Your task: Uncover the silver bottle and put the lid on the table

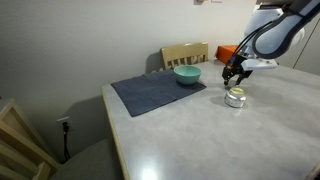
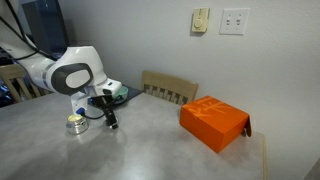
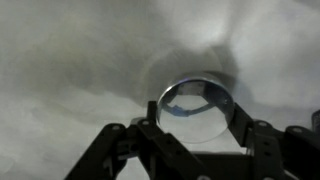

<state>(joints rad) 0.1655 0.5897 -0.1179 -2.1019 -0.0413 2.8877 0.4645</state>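
Observation:
The silver bottle (image 1: 236, 97) is a squat shiny container standing on the pale grey table (image 1: 190, 135); it also shows in an exterior view (image 2: 76, 123). My gripper (image 1: 235, 76) hangs just beside the bottle, low over the table (image 2: 150, 150), and also shows in an exterior view (image 2: 111, 121). In the wrist view the gripper (image 3: 197, 112) is shut on the lid (image 3: 196, 108), a round silvery disc held edge to edge between the two fingers, with bare table top behind it. The bottle is out of the wrist view.
A teal bowl (image 1: 187, 74) sits on the dark blue-grey cloth mat (image 1: 150, 95). An orange box (image 2: 213, 122) stands on the table away from the bottle. A wooden chair (image 1: 185, 54) is behind the table against the wall.

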